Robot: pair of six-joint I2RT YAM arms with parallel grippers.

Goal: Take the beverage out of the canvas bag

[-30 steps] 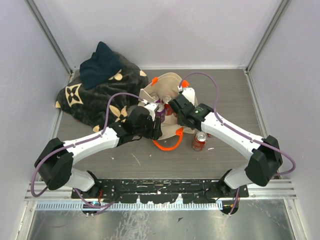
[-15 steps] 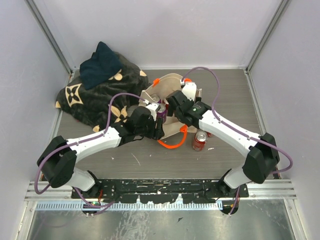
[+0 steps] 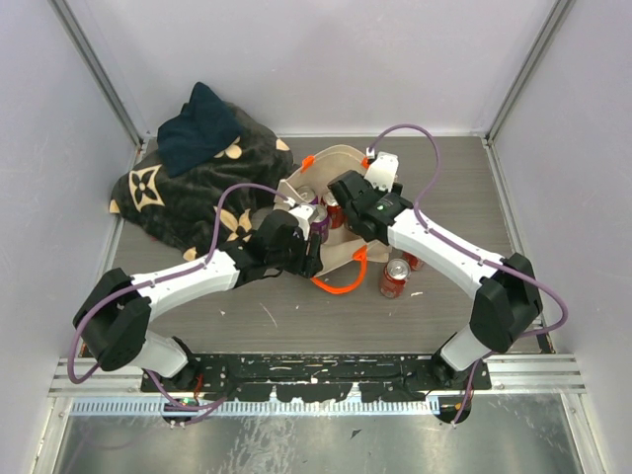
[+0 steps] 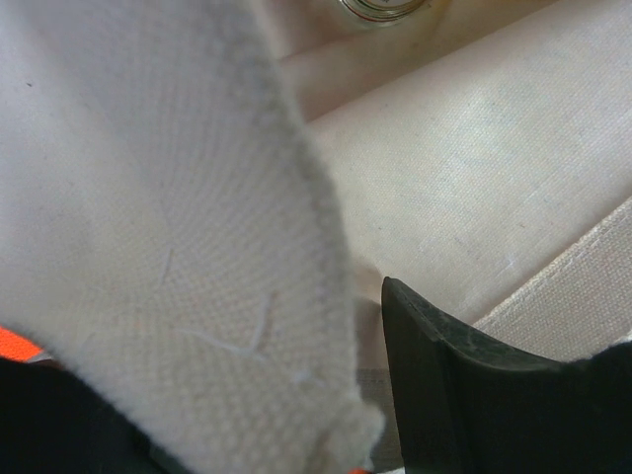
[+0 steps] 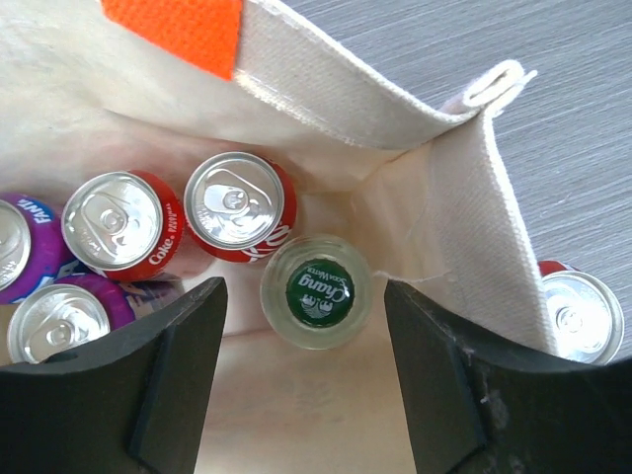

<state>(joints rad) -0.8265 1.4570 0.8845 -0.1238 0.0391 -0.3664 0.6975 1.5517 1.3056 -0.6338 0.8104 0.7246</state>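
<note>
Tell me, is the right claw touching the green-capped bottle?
Apart. The right wrist view shows the open right gripper's fingers either side of the bottle, with bag canvas visible in both gaps.

**Cloth, metal, plastic on my screens**

I see the canvas bag (image 5: 346, 99) as coarse, matt woven cloth, its orange strap (image 5: 178, 30) a tighter weave. The cans (image 5: 235, 202) have shiny metal tops and glossy printed sides. The right tool (image 5: 304, 286) is matt black plastic; the table (image 5: 573, 118) looks like matt grey wood grain.
</note>
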